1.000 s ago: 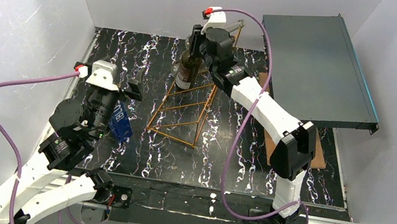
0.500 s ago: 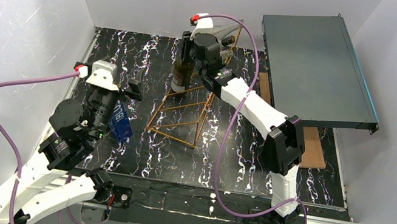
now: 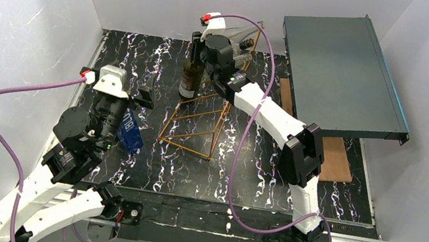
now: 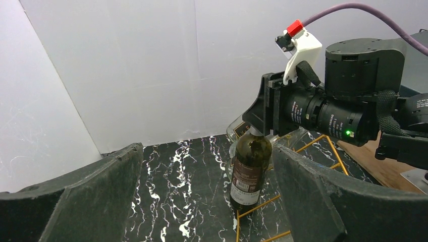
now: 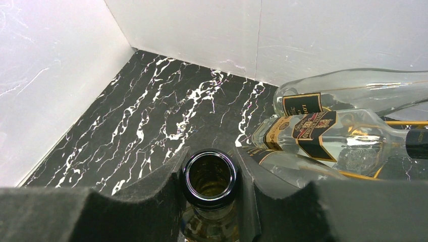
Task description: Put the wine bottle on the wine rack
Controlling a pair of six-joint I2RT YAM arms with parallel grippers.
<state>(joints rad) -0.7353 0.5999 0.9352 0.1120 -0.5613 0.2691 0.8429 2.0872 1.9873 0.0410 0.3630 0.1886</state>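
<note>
Upright wine bottle (image 3: pixel 190 80) clamped at neck by right gripper (image 3: pixel 198 45), at wine rack (image 3: pixel 194 124) far-left edge; left gripper (image 4: pixel 207 201) gaping, empty.

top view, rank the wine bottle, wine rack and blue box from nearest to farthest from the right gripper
1. wine bottle: neck clamped in the right gripper, back centre.
2. wine rack: centre, by the bottle's base.
3. blue box: far left, nearer the front.

white-and-black left arm (image 3: pixel 46 191): folded low, near left | left tool (image 3: pixel 136 114): jaws spread wide | right arm (image 3: pixel 273 115): stretched far, centre | right tool (image 5: pixel 209 176): nearly level, clamped on dark glass wine bottle (image 4: pixel 250 166) neck
</note>
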